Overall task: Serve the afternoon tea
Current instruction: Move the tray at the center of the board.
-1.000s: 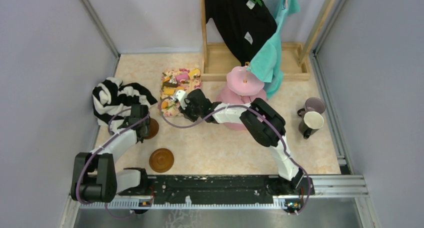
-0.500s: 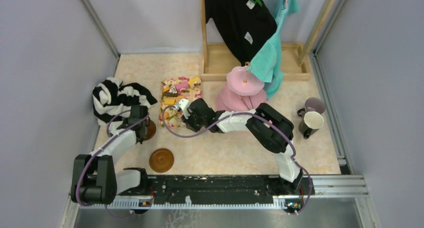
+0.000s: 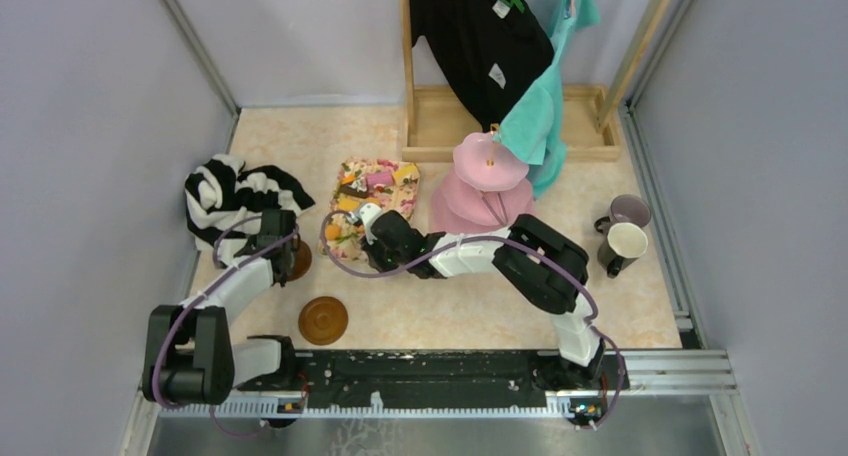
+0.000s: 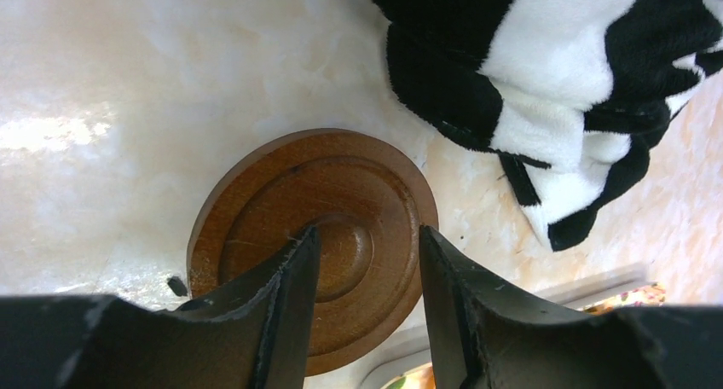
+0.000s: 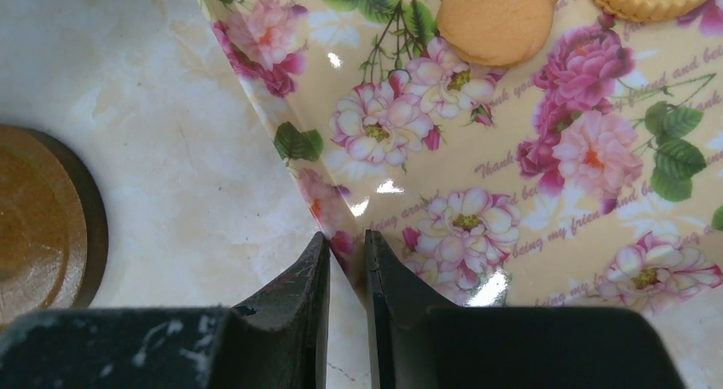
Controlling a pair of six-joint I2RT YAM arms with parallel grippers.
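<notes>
My left gripper (image 3: 283, 248) stands over a round brown saucer (image 4: 341, 201) beside the striped garment. It is half open over the saucer, with one finger above the middle hollow and the other above the rim. My right gripper (image 5: 345, 240) is shut on the near edge of the floral-print tray (image 5: 511, 150), which is lifted slightly there. Small orange and yellow pastries (image 3: 378, 179) lie on the tray (image 3: 385, 204), two biscuits (image 5: 494, 18) closest. A second saucer (image 3: 323, 319) lies nearer the bases. The pink cake stand (image 3: 488, 166) stands mid-table. The cream mug (image 3: 625, 244) and lilac mug (image 3: 628, 212) sit at the right.
The black-and-white striped garment (image 3: 235, 196) lies bunched at the left, touching distance from the saucer beside it. A wooden rack (image 3: 500, 116) with hanging black and teal clothes stands behind the cake stand. Grey walls close in both sides.
My right gripper has drawn the floral tray and its pastries toward the near edge, turning it. My left jaws have closed in a little on the saucer.
</notes>
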